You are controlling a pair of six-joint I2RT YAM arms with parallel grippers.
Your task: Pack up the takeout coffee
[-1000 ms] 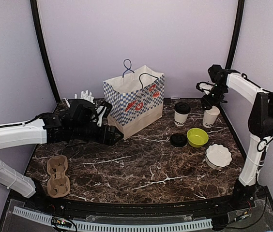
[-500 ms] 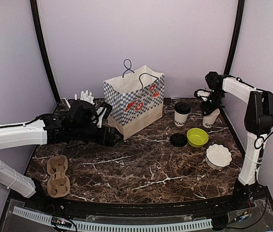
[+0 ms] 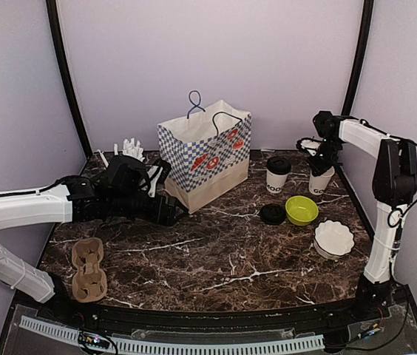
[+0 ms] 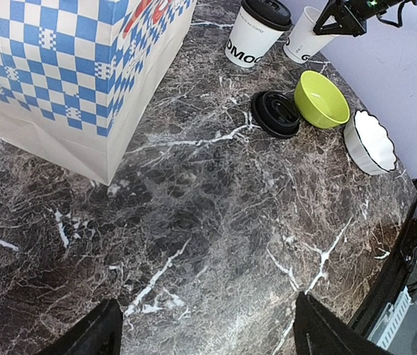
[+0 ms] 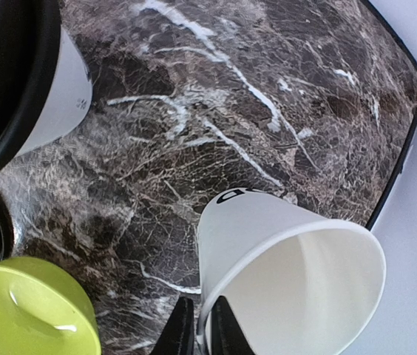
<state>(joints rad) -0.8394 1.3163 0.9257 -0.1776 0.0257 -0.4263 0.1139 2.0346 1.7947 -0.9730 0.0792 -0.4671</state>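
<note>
Two white paper cups stand at the far right of the bench (image 3: 216,259). The lidded cup (image 3: 277,175) is on the left, and the open cup (image 3: 321,180) is just to its right, close to the right wall. One loose black lid (image 3: 272,214) lies flat nearer in, touching or almost touching the one lime-green bowl (image 3: 302,210). One white scalloped dish (image 3: 334,238) sits nearer again. One blue-checked paper bag (image 3: 205,155) stands open at the far middle. One cardboard cup carrier (image 3: 88,269) lies at the near left.

The right arm (image 3: 367,137) reaches along the right wall, bent down at the wrist over the open cup. The right jaws are pressed together on that cup's rim. The left arm (image 3: 24,207) lies low across the left side and ends near the bag's near corner. The left jaws are spread wide and hold nothing.

The right wrist view shows one fingertip (image 5: 181,329) on either side of the cup's wall, the cup standing with its base on the marble. It also shows the cup's plain white inside. The left wrist view shows both cups' black lettering, and only marble between its own fingers. Only the top view shows the carrier.
</note>
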